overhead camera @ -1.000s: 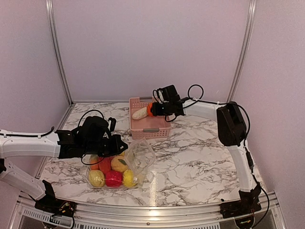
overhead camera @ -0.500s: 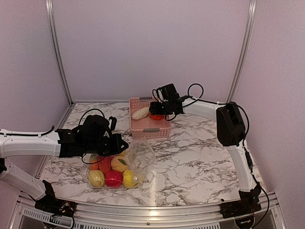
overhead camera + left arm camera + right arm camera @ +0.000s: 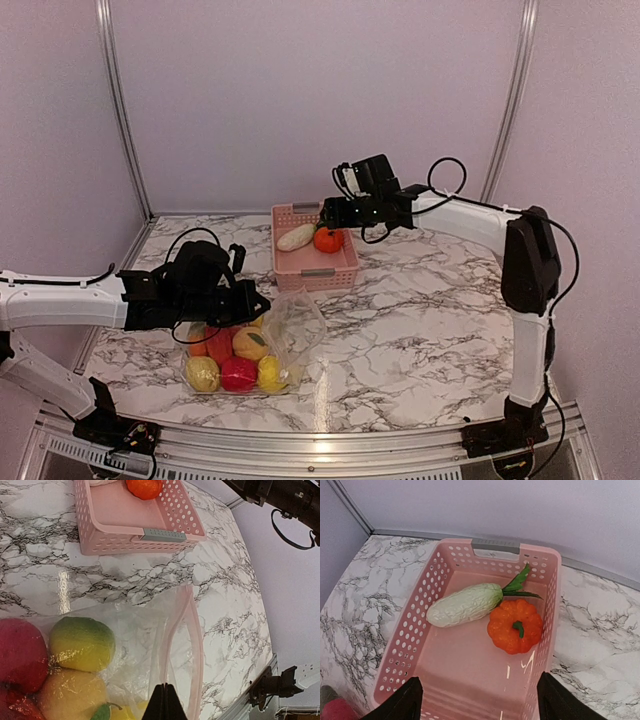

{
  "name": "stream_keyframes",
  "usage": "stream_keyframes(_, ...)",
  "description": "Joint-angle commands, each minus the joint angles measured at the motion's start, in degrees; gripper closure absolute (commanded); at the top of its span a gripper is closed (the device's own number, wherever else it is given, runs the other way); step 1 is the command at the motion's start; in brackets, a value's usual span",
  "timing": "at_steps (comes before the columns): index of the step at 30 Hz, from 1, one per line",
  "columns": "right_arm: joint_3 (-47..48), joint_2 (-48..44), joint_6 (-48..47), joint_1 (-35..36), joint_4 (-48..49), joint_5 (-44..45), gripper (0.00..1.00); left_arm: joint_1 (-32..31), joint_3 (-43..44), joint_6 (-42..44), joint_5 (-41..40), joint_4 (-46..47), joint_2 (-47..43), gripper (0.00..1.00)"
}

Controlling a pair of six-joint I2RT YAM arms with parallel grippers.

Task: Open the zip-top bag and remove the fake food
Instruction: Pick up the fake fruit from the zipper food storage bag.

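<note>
Our left gripper point(image 3: 164, 696) pinches the bag point(image 3: 176, 630) by the table's point(image 3: 420, 330) near edge; our right gripper point(image 3: 479, 679) hangs spread over the basket point(image 3: 553, 595).

The table point(image 3: 420, 330) has a white marble-look top veined with grey, glossy enough to show pale streaks of light near its front. A metal rail point(image 3: 330, 440) runs along the near edge, and plain walls close the left, far and right sides. Two things lie directly on it. A pink slotted basket point(image 3: 295, 272) sits at the far middle, close to the back wall, with a grey strip on its near rim. A clear crinkly bag point(image 3: 300, 322) lies at the near left, its pink-edged mouth turned right. Bare marble separates the two, and the right half holds nothing.
</note>
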Motion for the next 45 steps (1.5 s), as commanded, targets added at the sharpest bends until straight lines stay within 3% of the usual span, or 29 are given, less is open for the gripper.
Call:
stream_keyframes(1,-6.7,-8.0,-1.4,3.4,0.7,-0.7,0.26,-0.2,0.7,0.2,0.6,1.9,0.7,1.0)
stream_keyframes(9,-18.1,-20.4,0.4,7.7,1.3,-3.1,0.36,-0.4,1.0,0.5,1.6,3.3,1.2,1.0)
stream_keyframes(21,-30.9,-28.8,5.4,16.2,2.4,-6.0,0.52,-0.5,1.3,0.8,2.5,5.4,0.9,1.0)
stream_keyframes(32,-39.1,-25.6,10.9,20.7,12.4,-12.3,0.59,-2.3,2.6,1.4,2.8,7.8,0.6,1.0)
stream_keyframes(45,-42.3,-18.1,13.6,21.5,21.9,-19.2,0.6,-4.1,3.7,2.1,3.0,11.1,1.8,1.0)
